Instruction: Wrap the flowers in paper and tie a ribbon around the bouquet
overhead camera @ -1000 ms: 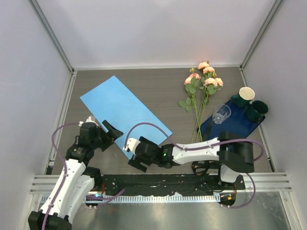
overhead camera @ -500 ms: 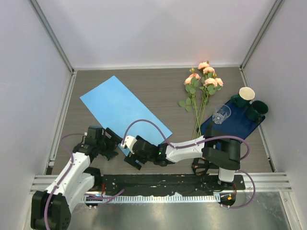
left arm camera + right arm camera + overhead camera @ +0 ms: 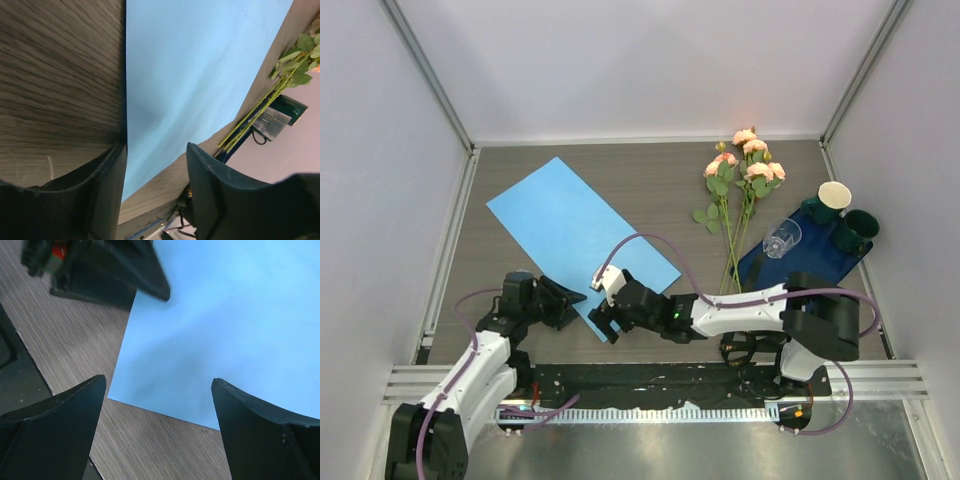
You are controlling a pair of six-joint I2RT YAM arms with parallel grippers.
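where the left gripper (image 3: 155,150) straddles the paper (image 3: 200,75) edge, contact is unclear.

Clear cup (image 3: 781,239) lies on navy mat (image 3: 817,265).

**Count, from the top view**

- Robot arms: two, the left arm (image 3: 470,368) and the right arm (image 3: 740,308).
- Pincers: two, one per arm, the left pincer (image 3: 576,306) and the right pincer (image 3: 599,320).
- Purple cables (image 3: 650,240): two, one looped along each arm.
- Paper (image 3: 570,222): one light blue rectangular sheet on the counter (image 3: 650,175).
- Roses (image 3: 745,160): one loose bunch. About six pale pink blooms can be counted. The stems lie too close together to count.
- Navy mat (image 3: 820,258): one.
- Cups: three in all.
  - One clear plastic cup (image 3: 781,239).
  - Two dark green cups, the first green cup (image 3: 817,208) showing a cream inside and the second green cup (image 3: 861,227) beside it.
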